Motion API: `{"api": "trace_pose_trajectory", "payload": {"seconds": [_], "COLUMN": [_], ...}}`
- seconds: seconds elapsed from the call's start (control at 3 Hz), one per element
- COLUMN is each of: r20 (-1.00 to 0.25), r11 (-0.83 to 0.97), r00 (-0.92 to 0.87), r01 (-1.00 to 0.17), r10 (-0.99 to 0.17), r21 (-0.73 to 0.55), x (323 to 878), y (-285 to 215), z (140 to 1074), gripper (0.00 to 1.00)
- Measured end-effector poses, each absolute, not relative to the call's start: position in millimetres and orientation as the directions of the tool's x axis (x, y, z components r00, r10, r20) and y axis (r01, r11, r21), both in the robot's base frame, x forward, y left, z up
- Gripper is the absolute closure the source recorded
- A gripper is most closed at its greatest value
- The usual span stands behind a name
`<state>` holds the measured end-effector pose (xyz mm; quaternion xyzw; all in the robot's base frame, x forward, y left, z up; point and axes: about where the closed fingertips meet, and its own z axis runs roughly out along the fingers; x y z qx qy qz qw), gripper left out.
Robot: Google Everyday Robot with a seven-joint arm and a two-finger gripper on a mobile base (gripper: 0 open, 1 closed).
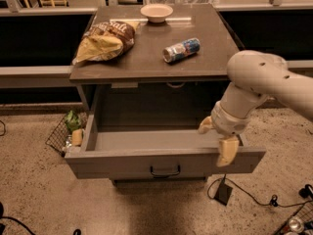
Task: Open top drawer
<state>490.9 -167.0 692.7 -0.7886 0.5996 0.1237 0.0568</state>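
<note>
The top drawer (122,163) is a wide grey-brown drawer standing pulled far out from under the tabletop, its inside bare. Its small dark handle (165,171) sits at the centre of the flat front. My gripper (216,138) is at the right end of the drawer's front edge. One yellowish finger (205,125) is over the inside of the drawer and the other (227,151) hangs down in front of the drawer front, so the fingers stand apart. It is well to the right of the handle. The white arm reaches in from the right.
On the tabletop (146,62) lie a chip bag (105,40), a can on its side (181,50) and a white bowl (156,12). A wire basket with items (66,133) stands on the floor at the left. A black box with cable (224,192) lies at the lower right.
</note>
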Motion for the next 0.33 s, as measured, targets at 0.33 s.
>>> {"api": "trace_pose_trajectory", "payload": {"seconds": [0.33], "r20": [-0.201], "r11": [-0.266], "r00": [0.255], "r01": [-0.963], "r10": [-0.946], "r21": [0.030], "x": [490.6], "y": [-184.9], "z": [731.0], "gripper": [0.00]}}
